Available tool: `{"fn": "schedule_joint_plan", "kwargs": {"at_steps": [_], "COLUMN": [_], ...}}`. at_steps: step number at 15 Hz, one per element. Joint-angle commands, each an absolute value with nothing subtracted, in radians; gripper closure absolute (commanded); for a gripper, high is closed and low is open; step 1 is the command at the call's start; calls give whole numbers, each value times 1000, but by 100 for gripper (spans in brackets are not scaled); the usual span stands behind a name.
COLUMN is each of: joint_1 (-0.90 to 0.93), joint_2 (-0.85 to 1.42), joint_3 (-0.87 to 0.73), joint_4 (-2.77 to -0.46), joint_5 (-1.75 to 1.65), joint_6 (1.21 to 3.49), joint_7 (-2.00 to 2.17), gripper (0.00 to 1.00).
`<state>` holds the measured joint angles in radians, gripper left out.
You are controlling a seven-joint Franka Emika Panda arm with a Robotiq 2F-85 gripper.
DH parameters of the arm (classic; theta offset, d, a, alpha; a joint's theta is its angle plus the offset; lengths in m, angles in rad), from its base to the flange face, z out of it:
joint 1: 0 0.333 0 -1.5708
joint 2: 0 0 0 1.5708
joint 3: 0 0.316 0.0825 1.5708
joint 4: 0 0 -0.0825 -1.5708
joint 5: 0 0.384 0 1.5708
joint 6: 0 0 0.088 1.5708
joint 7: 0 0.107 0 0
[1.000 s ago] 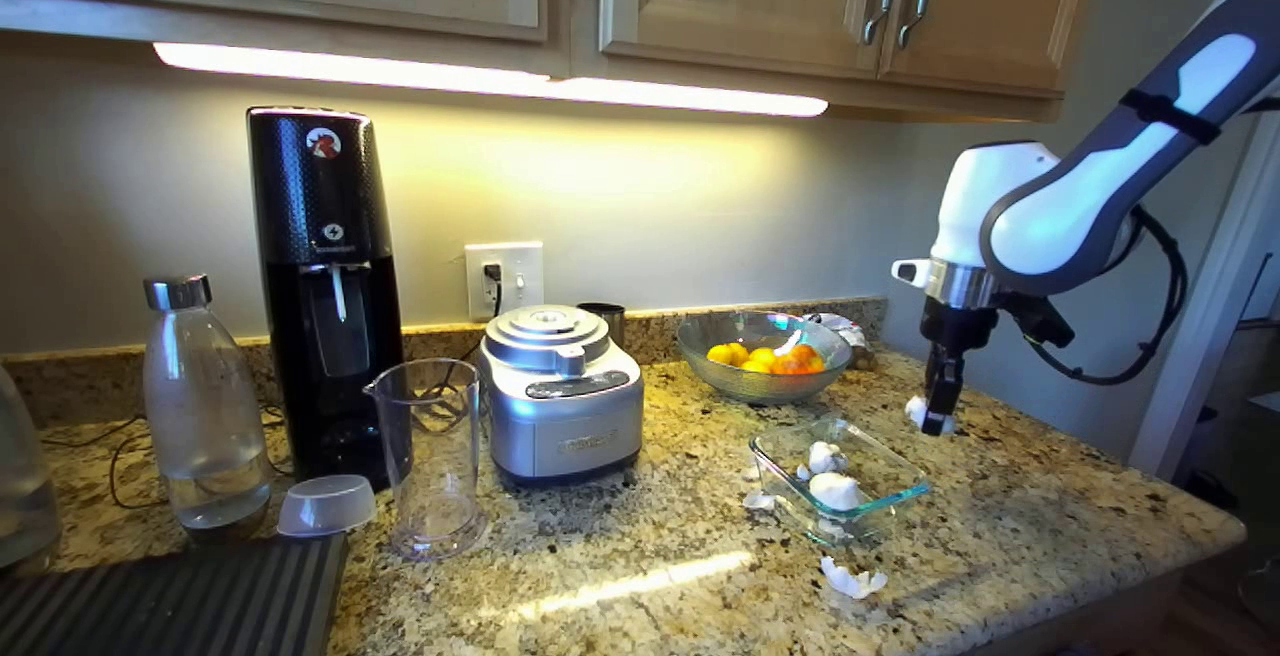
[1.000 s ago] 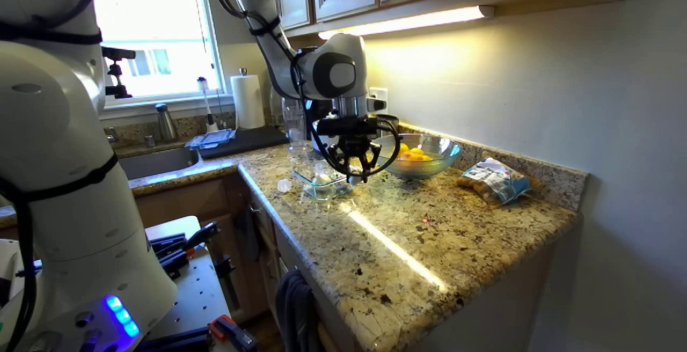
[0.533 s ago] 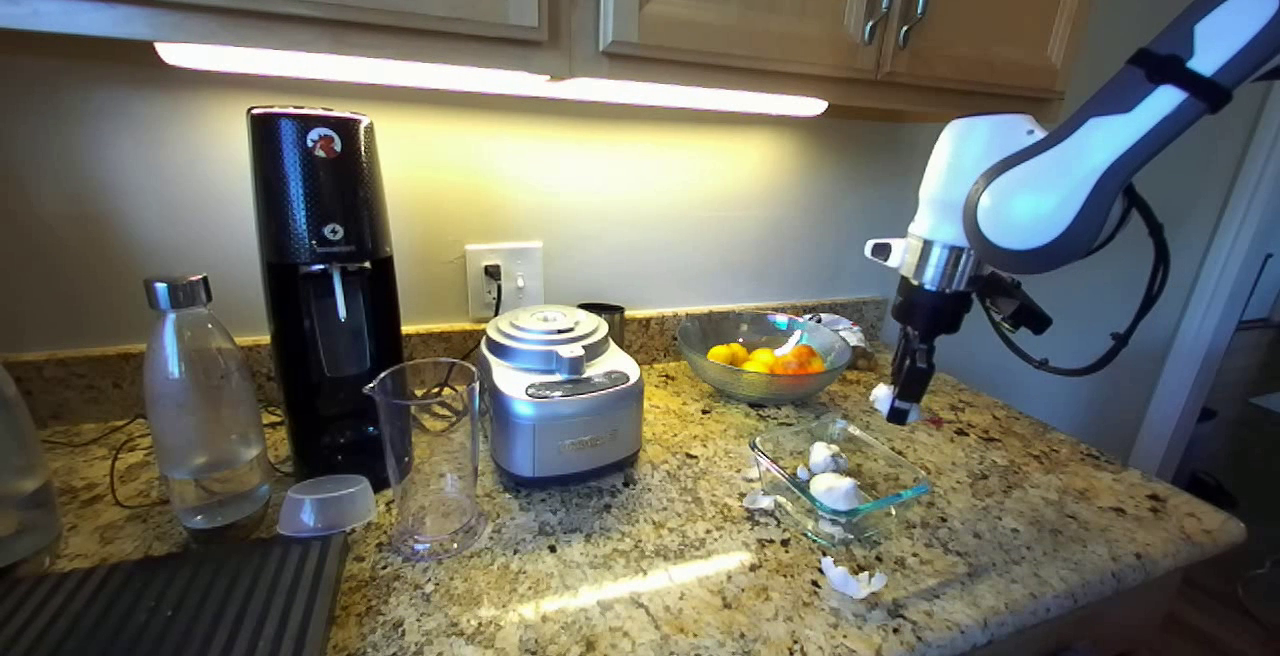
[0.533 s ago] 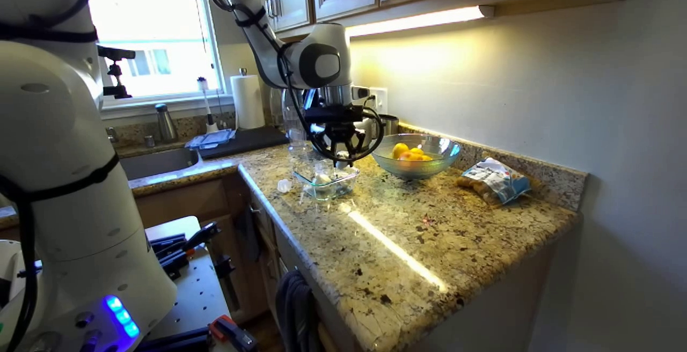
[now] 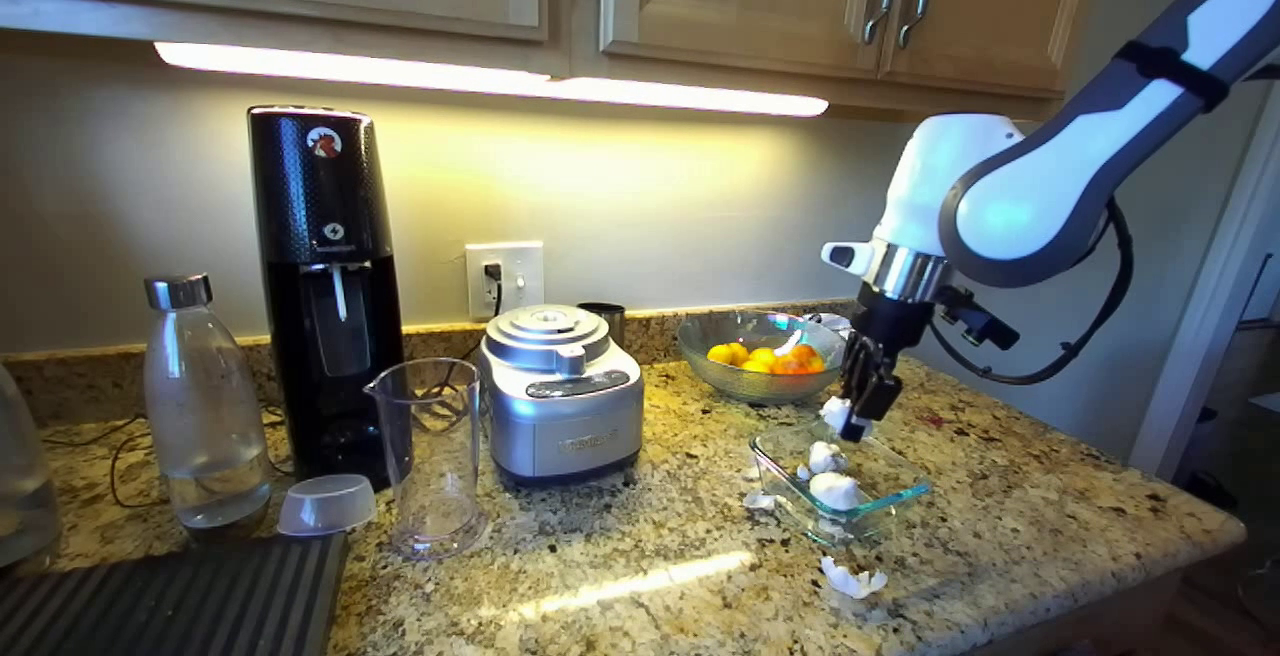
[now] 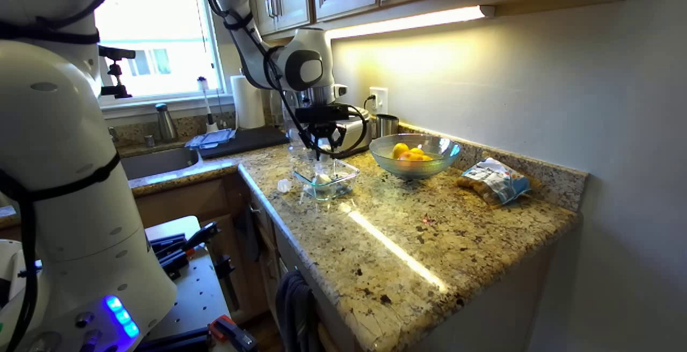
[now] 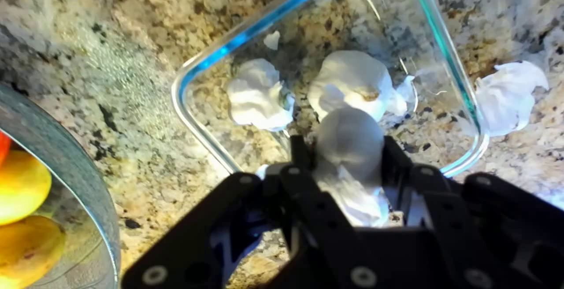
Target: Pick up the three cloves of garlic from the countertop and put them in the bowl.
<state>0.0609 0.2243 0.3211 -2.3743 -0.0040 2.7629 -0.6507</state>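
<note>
Garlic clove [image 7: 351, 141] clamped in my gripper [image 7: 346, 146], right by the bowl [image 5: 885, 503]

I have my two fingers [image 7: 301, 150] drawn in on the clove, pressing it from both sides; in the wrist view its pale, rounded end pokes out past their tips. In both exterior views the fingers point down near the bowl's far rim, raised off the countertop [image 5: 1040, 526]. Whether the clove hangs straight over the inside, I cannot tell.

Inside the bowl sit two more: a knobbly clove [image 7: 257, 97] and a larger clove [image 7: 348, 75], near each other with a gap between them. From the wrist, the clove in my grip overlaps the larger one.

The bowl stands on the countertop, and the speckled granite shows through its clear base. A curl of papery skin [image 5: 853, 579] lies on the granite just outside the glass.

Near the bowl stands a wide fruit bowl [image 5: 755, 389] with orange and yellow fruit [image 5: 797, 361] in it. In an exterior view a silver appliance [image 5: 570, 431], a clear jug [image 5: 435, 456] and a tall black machine [image 5: 325, 196] stand farther along the countertop. A crumpled bag [image 6: 496, 179] lies near the fruit bowl, close to the backsplash [image 6: 553, 184]
</note>
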Motion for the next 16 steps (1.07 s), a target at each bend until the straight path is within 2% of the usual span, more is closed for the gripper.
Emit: {"fn": "schedule_joint_plan", "kwargs": {"at_steps": [1, 11, 12, 14, 16], "joint_1": [58, 65, 62, 57, 40], "joint_2": [290, 461, 463, 447, 409], "joint_3": [341, 344, 347, 348, 362], "joint_4": [-2340, -2189, -2187, -2203, -2234], "joint_5": [5, -88, -92, -97, -82], "joint_6": [2814, 2787, 2785, 2787, 2789], "joint_7": [-733, -771, -772, -768, -775], "gripper": [83, 83, 33, 27, 13]}}
